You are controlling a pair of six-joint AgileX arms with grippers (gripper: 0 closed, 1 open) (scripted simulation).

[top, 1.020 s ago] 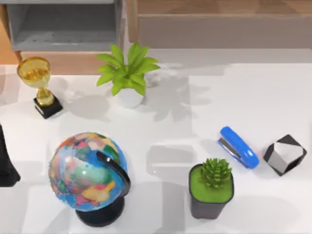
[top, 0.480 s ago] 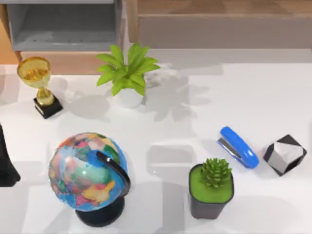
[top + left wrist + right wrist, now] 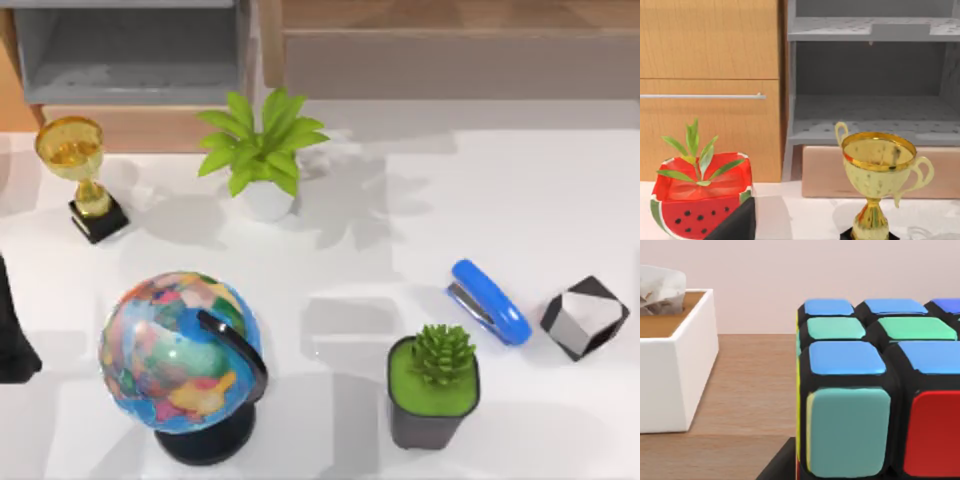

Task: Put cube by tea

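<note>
Our left arm (image 3: 12, 335) stands as a dark shape at the far left edge of the white table (image 3: 540, 200). Behind it, toward the back left corner, is a gold trophy (image 3: 80, 170) on a black base. It sits in front of a grey shelf unit (image 3: 130, 50). Nearer the front is a globe (image 3: 175, 340) on a black stand. A leafy plant (image 3: 262, 150) in a white pot sits farther back, right of the trophy.

Right of centre, a succulent (image 3: 440, 355) grows in a dark square pot (image 3: 430, 425) near the front edge. A blue stapler (image 3: 490, 302) lies slantwise just behind and to the right of it. The cube (image 3: 585, 317), black with white and grey cut faces, rests on the table near the right edge. It is just beside the stapler and apart from it, with nothing gripping it.

From the left wrist we see a watermelon-patterned pot (image 3: 695, 205) with a thin green sprig. A dark wedge of our left gripper (image 3: 737, 225) overlaps it, and a wooden cabinet (image 3: 710, 50) stands behind.

From the right wrist we see a white tissue box (image 3: 670, 370) on a wooden surface (image 3: 750, 400). A puzzle cube (image 3: 880, 390) with coloured tiles stands close up, with a dark edge of our right gripper (image 3: 782, 465) below it. For either hand, we cannot tell whether it is wide or narrow.
</note>
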